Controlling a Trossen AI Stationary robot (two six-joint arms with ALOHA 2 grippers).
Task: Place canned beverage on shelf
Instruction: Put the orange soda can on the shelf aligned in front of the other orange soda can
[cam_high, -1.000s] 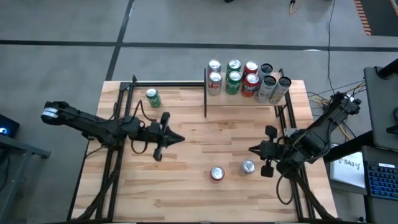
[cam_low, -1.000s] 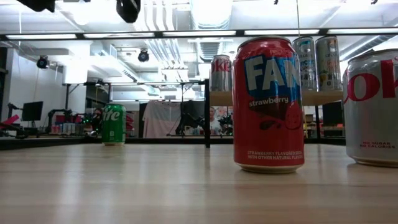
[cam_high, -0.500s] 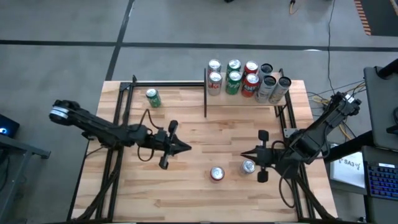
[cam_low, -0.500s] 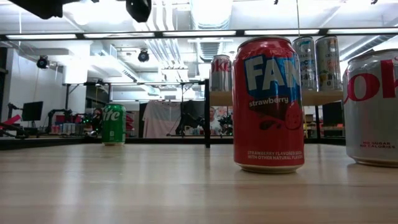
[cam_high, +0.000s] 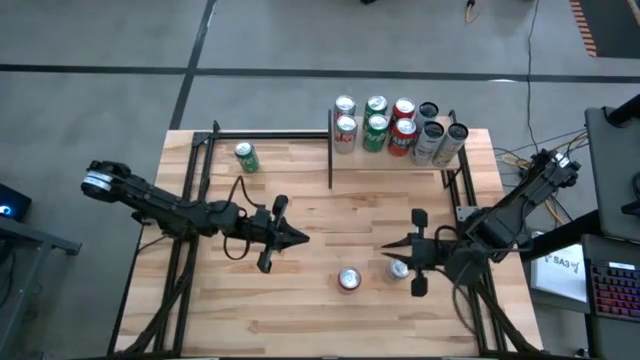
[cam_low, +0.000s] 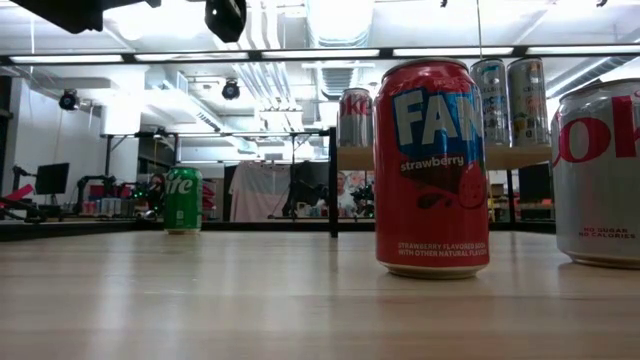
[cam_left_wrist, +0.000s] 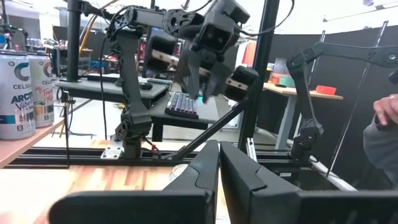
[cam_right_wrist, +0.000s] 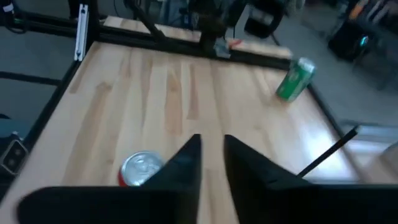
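Nearest, red can (cam_high: 349, 279): upright near the front edge of the table (cam_high: 290, 310), free of both claws.
Silver can (cam_high: 399, 268): upright just right of the red can, partly under the right arm, not gripped.
Right claw (cam_high: 386, 246): high over the table just beyond the silver can, pointing toward the middle; fingers a little apart, holding nothing.
Left claw (cam_high: 298, 238): left of centre, pointing at the right claw, well apart from it; fingers pressed together, empty.
Green can (cam_high: 246, 157): upright alone at the back left.
Shelf (cam_low: 515, 157): at the table's back right, raised on black posts.
Cans on shelf (cam_high: 400, 128): several, upright, packed in rows.
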